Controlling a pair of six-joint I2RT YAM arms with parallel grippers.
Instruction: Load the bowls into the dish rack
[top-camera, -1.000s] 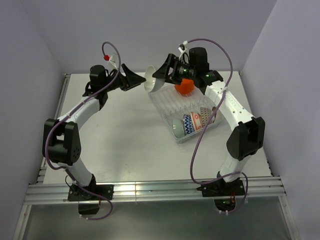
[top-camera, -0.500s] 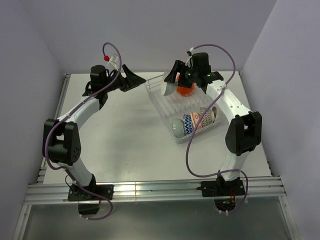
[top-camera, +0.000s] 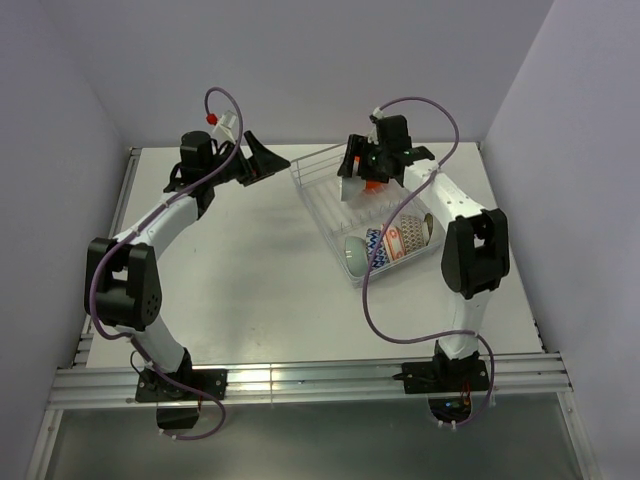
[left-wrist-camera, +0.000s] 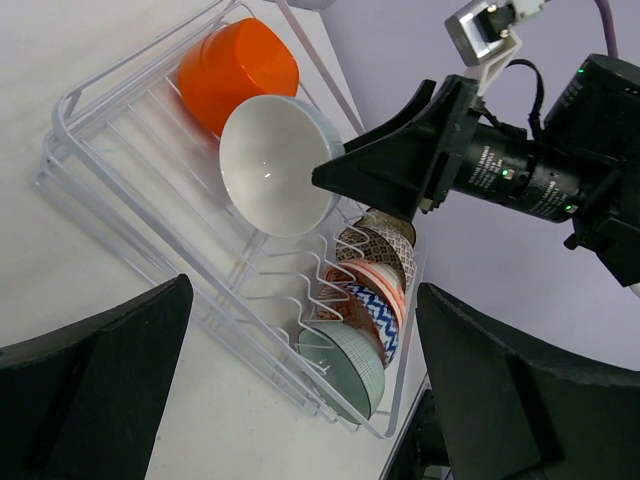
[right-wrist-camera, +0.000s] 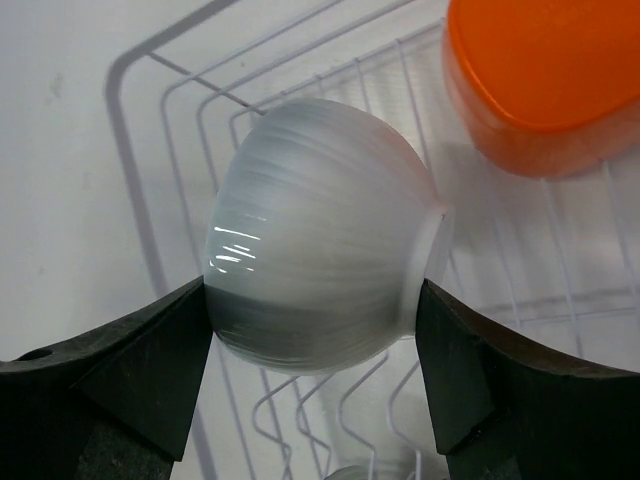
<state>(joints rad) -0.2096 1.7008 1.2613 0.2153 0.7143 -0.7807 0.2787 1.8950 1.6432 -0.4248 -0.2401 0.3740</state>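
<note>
My right gripper (right-wrist-camera: 315, 300) is shut on a white bowl (right-wrist-camera: 320, 260), one finger at its rim, the other at its base. The bowl (top-camera: 352, 185) hangs on its side over the far end of the clear dish rack (top-camera: 305, 195), close to the orange-red bowl (top-camera: 374, 184) standing there. Its hollow (left-wrist-camera: 275, 165) faces my left arm. A pale teal bowl (left-wrist-camera: 350, 365) and several patterned bowls (left-wrist-camera: 375, 280) stand on edge at the rack's near end. My left gripper (top-camera: 275, 158) hovers left of the rack, open, with nothing between its fingers.
Bare prongs (left-wrist-camera: 270, 270) run along the middle of the rack between the orange-red bowl and the patterned ones. Pale walls close in the table at the back and on both sides. My right arm's purple cable (top-camera: 375, 270) loops down beside the rack's near end.
My right gripper has carried the white bowl right and down, to the rack's far end beside the orange-red bowl. My left gripper has opened wider; its arm has barely moved.
</note>
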